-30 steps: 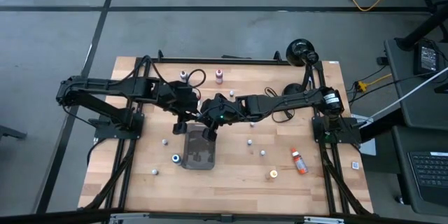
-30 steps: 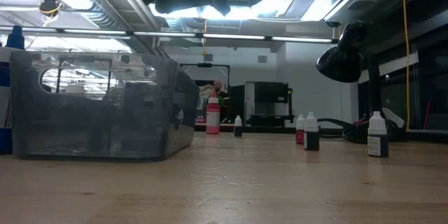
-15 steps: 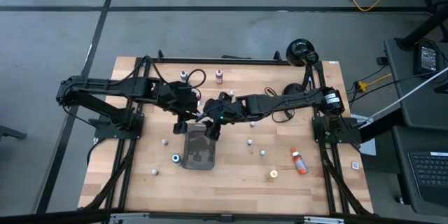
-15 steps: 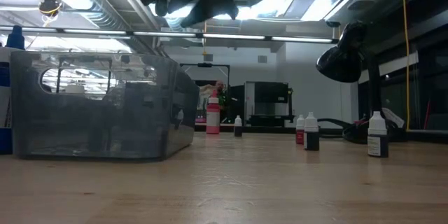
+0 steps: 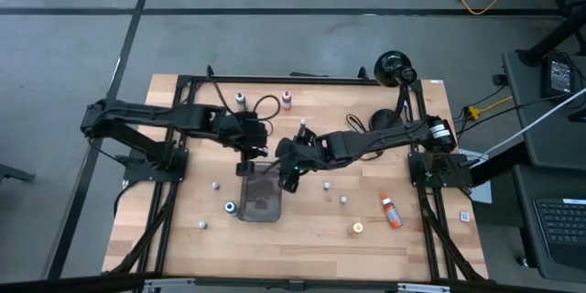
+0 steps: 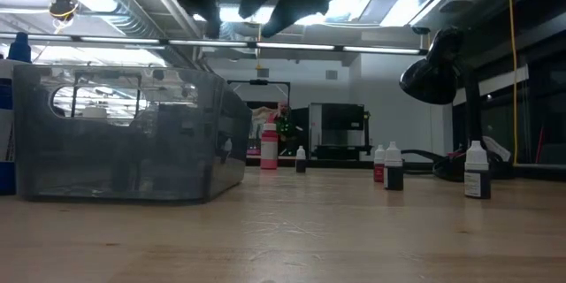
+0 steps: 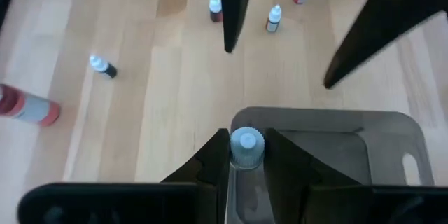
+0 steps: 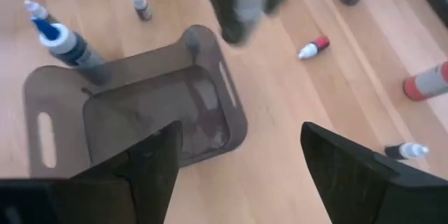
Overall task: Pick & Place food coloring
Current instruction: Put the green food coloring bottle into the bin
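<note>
The left gripper [image 7: 245,155] pinches 1 food coloring bottle [image 7: 245,147] above the grey tray [image 5: 261,197] near the tabletop's middle, the right gripper [image 8: 238,147] gapes empty, and most bottles still dot the tabletop [image 5: 412,229], so little looks done

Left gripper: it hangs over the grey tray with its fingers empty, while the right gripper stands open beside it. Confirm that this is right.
Not quite: the left gripper is not empty. The left wrist view shows its fingers shut on a small food coloring bottle with a pale ribbed cap, above the grey tray. The rest stands: the right gripper is open beside it.
</note>
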### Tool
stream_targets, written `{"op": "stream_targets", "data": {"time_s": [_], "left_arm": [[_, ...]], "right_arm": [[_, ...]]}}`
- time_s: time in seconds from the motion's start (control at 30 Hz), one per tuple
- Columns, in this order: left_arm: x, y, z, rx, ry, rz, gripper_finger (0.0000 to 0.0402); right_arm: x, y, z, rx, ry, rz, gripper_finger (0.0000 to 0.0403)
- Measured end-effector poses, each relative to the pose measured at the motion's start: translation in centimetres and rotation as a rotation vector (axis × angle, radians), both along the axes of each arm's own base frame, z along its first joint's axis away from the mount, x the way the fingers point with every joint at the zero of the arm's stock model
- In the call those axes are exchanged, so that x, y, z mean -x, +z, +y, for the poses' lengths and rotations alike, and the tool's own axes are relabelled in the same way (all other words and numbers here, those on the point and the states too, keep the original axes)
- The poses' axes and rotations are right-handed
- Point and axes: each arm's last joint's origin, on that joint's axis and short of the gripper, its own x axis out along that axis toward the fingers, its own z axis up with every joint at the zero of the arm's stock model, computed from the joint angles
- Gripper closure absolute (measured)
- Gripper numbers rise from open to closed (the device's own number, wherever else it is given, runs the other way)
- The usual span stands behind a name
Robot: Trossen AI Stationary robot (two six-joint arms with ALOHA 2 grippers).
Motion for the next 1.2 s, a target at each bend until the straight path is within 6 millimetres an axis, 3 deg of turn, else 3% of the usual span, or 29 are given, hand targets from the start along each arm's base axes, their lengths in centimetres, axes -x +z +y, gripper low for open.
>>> {"op": "stream_targets", "data": {"time_s": [0.27,0.37,1.2], "left_arm": [[-1.3,-1.1,-0.2,-0.005,-0.006,0.017,0.0338],[-1.6,-1.2,-0.6,-0.006,-0.023,-0.06,0.0338],[-0.3,-8.8,-3.6,0.042,-0.029,-0.117,0.0338]], "right_arm": [[0.5,-0.2,0.9,-0.009,-0.003,0.031,0.0112],[0.5,-0.2,1.2,-0.007,-0.003,0.032,0.0112],[1.1,-0.4,2.3,-0.031,-0.057,0.045,0.0111]]}}
